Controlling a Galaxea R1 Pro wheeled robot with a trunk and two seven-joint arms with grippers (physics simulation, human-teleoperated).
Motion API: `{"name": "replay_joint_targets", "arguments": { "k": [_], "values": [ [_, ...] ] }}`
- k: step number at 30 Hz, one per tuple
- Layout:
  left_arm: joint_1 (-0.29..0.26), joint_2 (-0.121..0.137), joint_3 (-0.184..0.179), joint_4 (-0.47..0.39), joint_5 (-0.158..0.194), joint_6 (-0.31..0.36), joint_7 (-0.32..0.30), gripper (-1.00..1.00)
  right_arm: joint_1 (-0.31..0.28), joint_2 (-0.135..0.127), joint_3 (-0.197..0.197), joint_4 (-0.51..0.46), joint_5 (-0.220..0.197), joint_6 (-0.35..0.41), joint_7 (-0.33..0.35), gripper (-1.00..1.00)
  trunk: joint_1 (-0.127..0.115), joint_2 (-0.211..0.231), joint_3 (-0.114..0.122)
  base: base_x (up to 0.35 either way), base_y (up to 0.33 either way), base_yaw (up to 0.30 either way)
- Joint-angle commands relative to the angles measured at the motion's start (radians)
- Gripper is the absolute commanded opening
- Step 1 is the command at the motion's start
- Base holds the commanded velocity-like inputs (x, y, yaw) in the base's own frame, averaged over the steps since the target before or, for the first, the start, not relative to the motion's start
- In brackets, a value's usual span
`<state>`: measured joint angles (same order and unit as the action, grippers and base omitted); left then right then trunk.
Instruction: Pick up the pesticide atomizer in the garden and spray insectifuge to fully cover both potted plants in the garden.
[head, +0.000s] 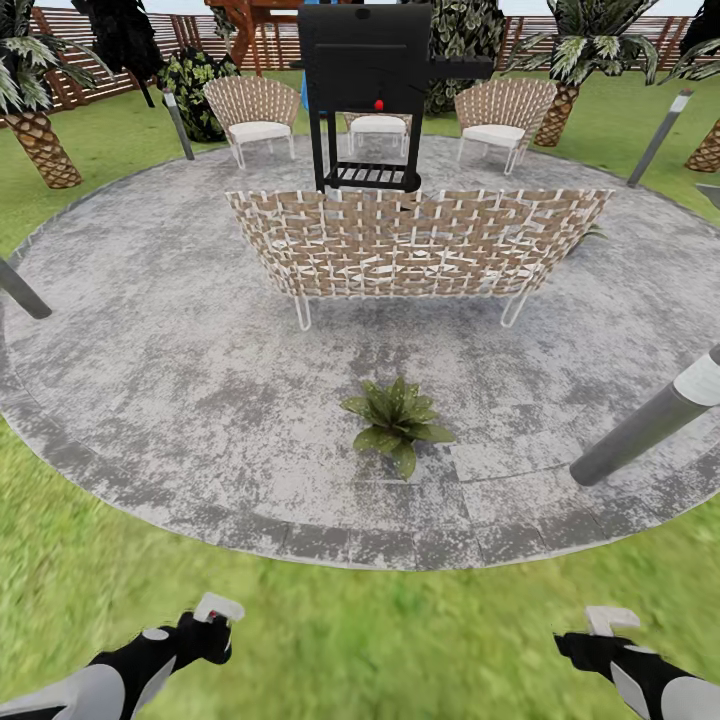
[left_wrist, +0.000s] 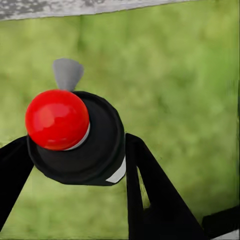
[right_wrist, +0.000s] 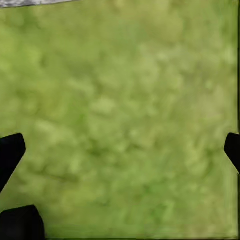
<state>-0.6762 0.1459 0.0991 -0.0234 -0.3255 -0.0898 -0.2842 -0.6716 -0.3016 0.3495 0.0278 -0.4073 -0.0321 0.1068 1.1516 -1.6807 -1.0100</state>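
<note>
Left end effector (head: 205, 628) closed on pesticide atomizer (left_wrist: 80, 140); right end effector (head: 600, 635) open, empty. You approach potted plant (head: 397, 422) at frame centre, aim nozzle at leaves.

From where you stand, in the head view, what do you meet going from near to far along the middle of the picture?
Lawn → patio edge → potted plant → woven bench → black grill → chair → fence.
</note>
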Motion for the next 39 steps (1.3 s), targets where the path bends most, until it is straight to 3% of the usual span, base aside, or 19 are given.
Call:
{"name": "replay_joint_targets", "arguments": {
  "k": [1, 2, 3, 5, 7, 10, 13, 22, 23, 26, 39],
  "values": [
    [0.009, 0.000, 0.010, 0.000, 0.022, -0.017, 0.000, -1.00, 0.002, 0.000, 0.008, 0.003, -0.011, -0.003, -0.005, 1.00, 0.000, 0.000, -0.001, 0.000, 0.000, 0.000],
    [0.024, 0.000, 0.010, 0.000, 0.073, -0.031, 0.002, -1.00, 0.014, 0.001, 0.008, 0.003, -0.013, -0.003, -0.025, 1.00, 0.000, 0.000, -0.001, 0.000, 0.000, 0.000],
    [0.034, 0.000, 0.010, 0.000, 0.099, -0.037, 0.002, -1.00, 0.025, 0.001, 0.008, 0.003, -0.014, -0.003, -0.035, 1.00, 0.000, 0.000, -0.001, 0.000, 0.000, 0.000],
    [0.048, 0.000, 0.010, 0.000, 0.128, -0.043, 0.015, -1.00, 0.049, 0.001, 0.008, 0.004, -0.014, -0.003, -0.046, 1.00, 0.000, 0.000, -0.001, 0.000, 0.000, 0.000],
    [0.067, 0.000, 0.009, 0.001, 0.145, -0.046, 0.082, -1.00, 0.079, 0.001, 0.007, 0.004, -0.015, -0.003, -0.052, 1.00, 0.000, 0.000, -0.001, 0.000, 0.000, 0.000],
    [0.092, -0.008, 0.008, 0.001, 0.150, -0.048, 0.151, -1.00, 0.112, 0.013, 0.007, 0.004, -0.014, -0.003, -0.064, 1.00, 0.000, 0.000, -0.001, 0.000, 0.000, 0.000],
    [0.102, -0.018, 0.008, 0.002, 0.152, -0.048, 0.174, -1.00, 0.123, 0.029, 0.009, 0.004, -0.012, -0.001, -0.064, 1.00, 0.000, 0.000, -0.001, 0.000, 0.000, 0.000],
    [0.107, -0.023, 0.008, 0.002, 0.152, -0.048, 0.180, -1.00, 0.125, 0.055, 0.010, 0.004, -0.012, 0.009, -0.064, 1.00, 0.000, 0.000, -0.001, 0.000, 0.000, 0.000],
    [0.137, -0.027, 0.008, 0.001, 0.151, -0.048, 0.179, -1.00, 0.125, 0.057, 0.009, 0.004, -0.012, 0.009, -0.064, 1.00, 0.000, 0.000, -0.001, 0.000, 0.000, 0.000],
    [0.152, -0.038, 0.007, 0.001, 0.149, -0.048, 0.179, -1.00, 0.125, 0.058, 0.010, 0.004, -0.012, 0.009, -0.064, 1.00, 0.000, 0.000, -0.001, 0.000, 0.000, 0.000],
    [0.157, -0.043, 0.007, 0.002, 0.151, -0.048, 0.179, -1.00, 0.125, 0.088, 0.009, 0.004, -0.012, 0.000, -0.064, 1.00, 0.000, 0.000, 0.013, 0.000, 0.000, 0.000]
  ]
}}
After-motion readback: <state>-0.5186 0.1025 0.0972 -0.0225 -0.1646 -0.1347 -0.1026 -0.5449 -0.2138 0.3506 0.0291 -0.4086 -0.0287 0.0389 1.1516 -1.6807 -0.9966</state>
